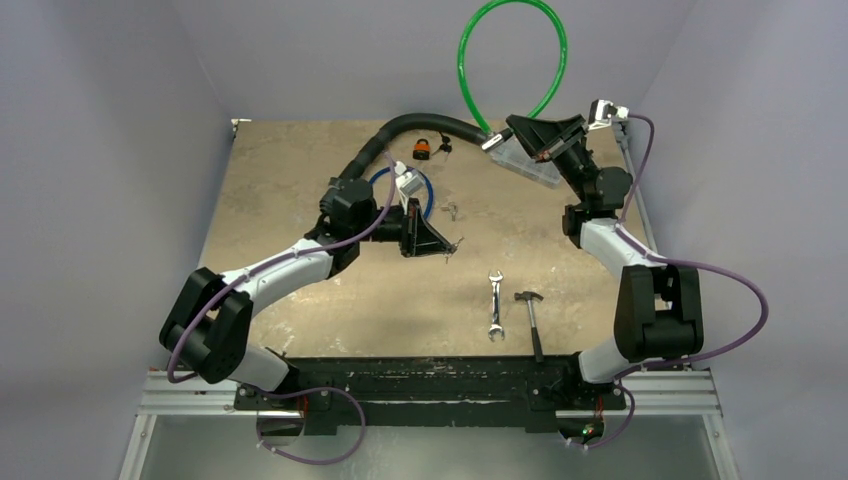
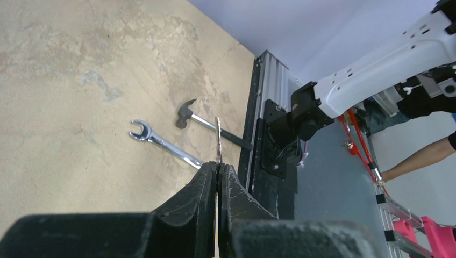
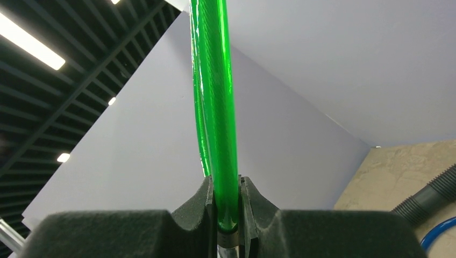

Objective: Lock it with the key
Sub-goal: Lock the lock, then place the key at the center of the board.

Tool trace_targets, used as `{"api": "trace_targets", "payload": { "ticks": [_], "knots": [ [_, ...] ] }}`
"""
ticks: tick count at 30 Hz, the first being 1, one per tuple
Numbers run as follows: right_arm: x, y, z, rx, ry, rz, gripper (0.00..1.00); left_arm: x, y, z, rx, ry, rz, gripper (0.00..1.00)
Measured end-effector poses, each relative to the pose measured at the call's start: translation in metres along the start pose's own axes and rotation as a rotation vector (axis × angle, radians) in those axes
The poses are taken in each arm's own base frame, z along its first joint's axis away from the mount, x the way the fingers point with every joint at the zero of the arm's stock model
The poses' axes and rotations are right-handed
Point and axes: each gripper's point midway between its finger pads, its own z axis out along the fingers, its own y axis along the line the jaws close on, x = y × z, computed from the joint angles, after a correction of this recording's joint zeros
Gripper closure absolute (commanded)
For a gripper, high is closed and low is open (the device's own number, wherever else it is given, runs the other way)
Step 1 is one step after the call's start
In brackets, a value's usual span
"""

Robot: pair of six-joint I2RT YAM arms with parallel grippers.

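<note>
The step in hand seems to be carrying the key away from the lock to put it down; the left pincer (image 2: 218,173) is closed tight on the key (image 2: 218,141), its thin blade standing out over the worktop (image 2: 64,80); the right pincer (image 3: 227,200) is clamped on the green cable lock (image 3: 215,97), held high at the far side; next, I judge, the key must be lowered to the worktop and let go.

Open tabletop (image 1: 280,180) far left, wrench (image 1: 495,305) and hammer (image 1: 534,325) lying front right
</note>
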Motion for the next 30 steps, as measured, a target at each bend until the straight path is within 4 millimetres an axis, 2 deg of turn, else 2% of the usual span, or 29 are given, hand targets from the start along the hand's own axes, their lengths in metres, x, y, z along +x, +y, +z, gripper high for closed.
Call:
{"api": "trace_targets", "payload": {
  "ticks": [9,14,24,30],
  "knots": [
    [0.001,0.001,-0.001,-0.005,0.014,-0.01,1.0,0.034,0.021,-0.003,-0.08,0.126,0.016,1.0],
    [0.006,0.003,-0.005,-0.008,0.046,-0.031,1.0,0.052,0.042,0.003,-0.136,0.189,0.02,1.0],
    [0.032,0.007,-0.031,-0.001,0.134,-0.086,1.0,0.122,0.094,0.018,-0.21,0.345,-0.153,1.0],
    [0.037,0.006,-0.036,-0.003,0.159,-0.095,1.0,0.133,0.096,0.03,-0.2,0.376,-0.168,1.0]
  ]
}}
